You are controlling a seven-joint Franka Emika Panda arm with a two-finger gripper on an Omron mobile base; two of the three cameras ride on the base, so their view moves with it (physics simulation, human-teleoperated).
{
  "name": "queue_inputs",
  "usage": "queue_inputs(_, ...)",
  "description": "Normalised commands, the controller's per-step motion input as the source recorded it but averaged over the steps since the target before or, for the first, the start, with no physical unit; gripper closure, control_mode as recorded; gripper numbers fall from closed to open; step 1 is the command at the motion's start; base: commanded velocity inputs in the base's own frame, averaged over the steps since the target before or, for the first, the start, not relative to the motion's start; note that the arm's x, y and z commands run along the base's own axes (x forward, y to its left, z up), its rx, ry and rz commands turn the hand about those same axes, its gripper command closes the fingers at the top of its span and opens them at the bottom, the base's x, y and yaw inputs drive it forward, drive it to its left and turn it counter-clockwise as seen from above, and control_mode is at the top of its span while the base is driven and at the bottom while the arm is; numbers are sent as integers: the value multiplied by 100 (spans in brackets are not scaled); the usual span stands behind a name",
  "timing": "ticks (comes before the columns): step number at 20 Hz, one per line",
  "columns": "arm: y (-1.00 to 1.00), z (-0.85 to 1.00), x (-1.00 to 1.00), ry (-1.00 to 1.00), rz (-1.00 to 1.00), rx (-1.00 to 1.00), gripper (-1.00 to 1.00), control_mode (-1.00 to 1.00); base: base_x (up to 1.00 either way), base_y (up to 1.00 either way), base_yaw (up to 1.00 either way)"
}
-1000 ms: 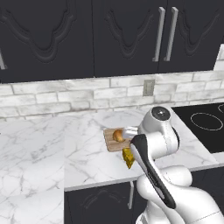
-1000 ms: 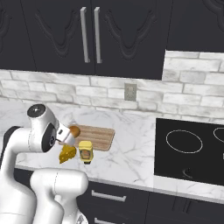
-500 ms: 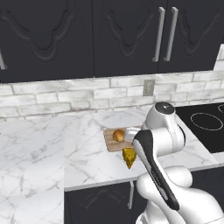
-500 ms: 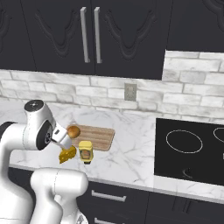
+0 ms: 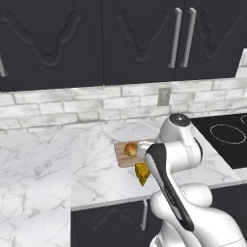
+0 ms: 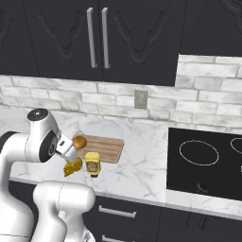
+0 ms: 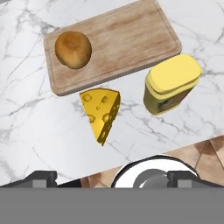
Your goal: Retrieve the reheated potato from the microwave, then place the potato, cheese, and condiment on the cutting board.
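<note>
- Hand view: potato [image 7: 73, 49] sits on the board [image 7: 127, 39], at one end.
- Cheese [image 7: 101, 111] lies on the marble worktop [image 7: 39, 127], just off the board's long edge.
- Condiment [image 7: 171, 85] stands beside the cheese, also off the board.
- Pincer [image 7: 113, 178] spread wide, holding nothing, above the worktop's front edge.
- Right base view: condiment [image 6: 92, 163] upright near the board [image 6: 105, 146].

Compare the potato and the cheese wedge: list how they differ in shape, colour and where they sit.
The potato is a rounded lump; the cheese wedge is a triangular wedge with holes. The potato is orange-brown; the cheese wedge is bright yellow. The potato lies on the cutting board, near one end; the cheese wedge lies on the marble counter just off the board's long edge. Both are small, about the same size, and not held.
</note>
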Motion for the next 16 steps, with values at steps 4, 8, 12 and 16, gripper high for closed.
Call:
queue_inputs(4,0,-13,3,2,0,3,-100,-100,0,0,0)
queue_inputs(8,0,-13,10,1,0,4,-100,-100,0,0,0)
queue_inputs(12,0,-20,20,0,0,1,-100,-100,0,0,0)
queue_inputs(16,3,-29,24,0,0,0,-100,-100,0,0,0)
